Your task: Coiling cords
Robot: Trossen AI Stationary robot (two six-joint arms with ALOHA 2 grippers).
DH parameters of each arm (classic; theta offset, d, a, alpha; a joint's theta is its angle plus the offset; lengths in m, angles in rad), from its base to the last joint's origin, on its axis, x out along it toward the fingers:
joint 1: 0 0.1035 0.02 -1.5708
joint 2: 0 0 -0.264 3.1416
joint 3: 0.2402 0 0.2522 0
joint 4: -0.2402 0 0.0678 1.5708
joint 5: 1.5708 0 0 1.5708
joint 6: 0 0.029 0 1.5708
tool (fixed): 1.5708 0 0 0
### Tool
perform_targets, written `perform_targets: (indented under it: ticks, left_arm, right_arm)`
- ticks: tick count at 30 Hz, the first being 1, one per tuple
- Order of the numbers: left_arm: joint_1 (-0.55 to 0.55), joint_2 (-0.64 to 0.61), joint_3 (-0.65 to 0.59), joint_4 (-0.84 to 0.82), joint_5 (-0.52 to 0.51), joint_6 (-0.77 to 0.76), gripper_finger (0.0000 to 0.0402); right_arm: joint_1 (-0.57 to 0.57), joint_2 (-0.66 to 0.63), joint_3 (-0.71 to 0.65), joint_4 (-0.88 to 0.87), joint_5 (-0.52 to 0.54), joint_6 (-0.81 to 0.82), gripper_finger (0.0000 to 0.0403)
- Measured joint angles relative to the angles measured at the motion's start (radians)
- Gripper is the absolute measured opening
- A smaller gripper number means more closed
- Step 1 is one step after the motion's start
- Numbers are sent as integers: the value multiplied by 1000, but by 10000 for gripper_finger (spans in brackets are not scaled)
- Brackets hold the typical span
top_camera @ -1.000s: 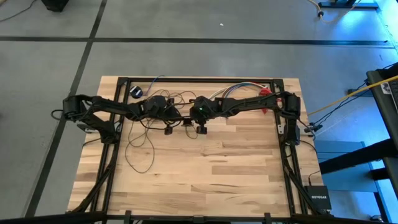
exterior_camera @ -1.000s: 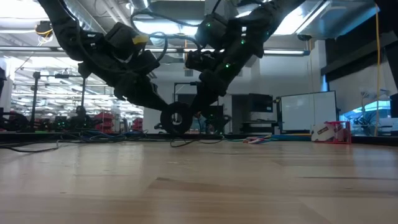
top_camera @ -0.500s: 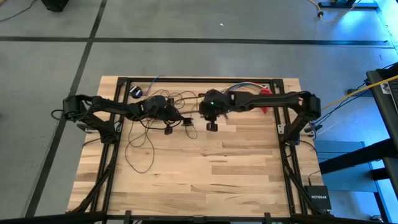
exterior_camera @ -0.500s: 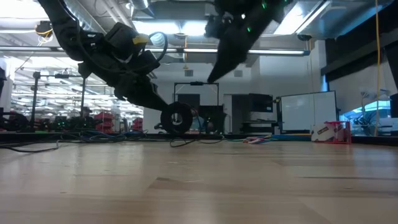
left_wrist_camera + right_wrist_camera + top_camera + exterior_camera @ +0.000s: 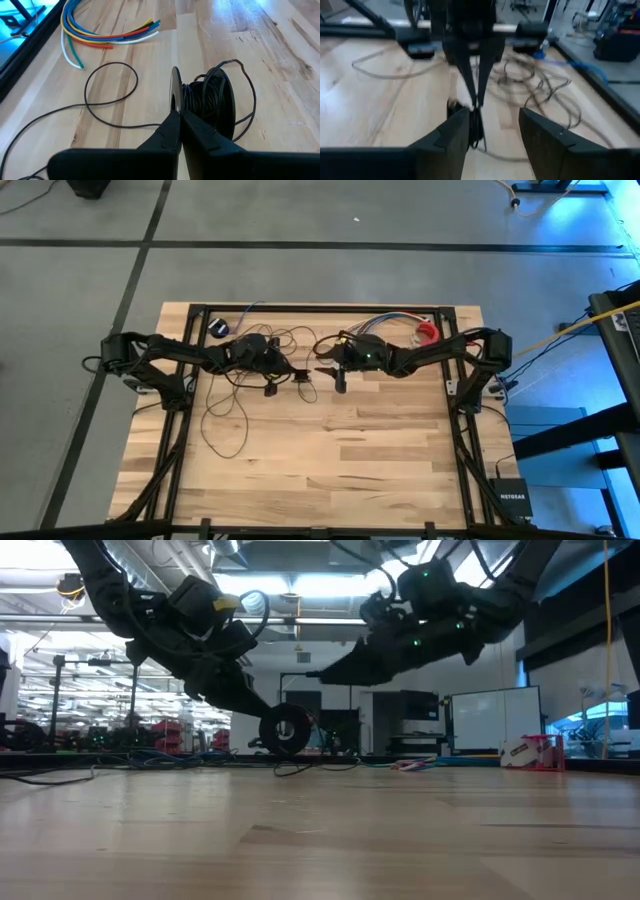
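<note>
Swinging back from the middle of the pale wooden table (image 5: 330, 450), the right arm has lifted away from the spool and pulled toward its own side since a second ago, and the right gripper (image 5: 326, 364) now hangs above the boards with its fingers spread apart and nothing between them, where earlier they were nearly closed beside the spool. That reads as a release: the right arm has probably let go of a stretch of wire after a pass and must fetch a fresh length before winding goes on.

The left arm has not moved. The left gripper (image 5: 177, 120) is pressed shut on the rim of the black round spool (image 5: 202, 105), holding it upright just above the table near the far middle.

The long thin dark cord (image 5: 225, 415) is only partly wound. Some turns sit on the spool, while loose loops trail across the boards on the left arm's side and a tangle lies behind the spool toward the far edge. The right gripper faces the spool from just beside it, not touching the cord. A short bundle of multicoloured wires (image 5: 107, 32) lies apart, near the far edge.
</note>
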Motion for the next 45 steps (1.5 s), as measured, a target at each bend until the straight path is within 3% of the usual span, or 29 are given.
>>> perform_targets:
  ticks: [15,45]
  left_arm:
    - [-2,0,0,13,0,1,5]
    - [-2,0,0,25,-24,-3,5]
  right_arm:
    - [1,20,0,-28,123,-37,179]
    - [1,20,0,-36,120,-35,179]
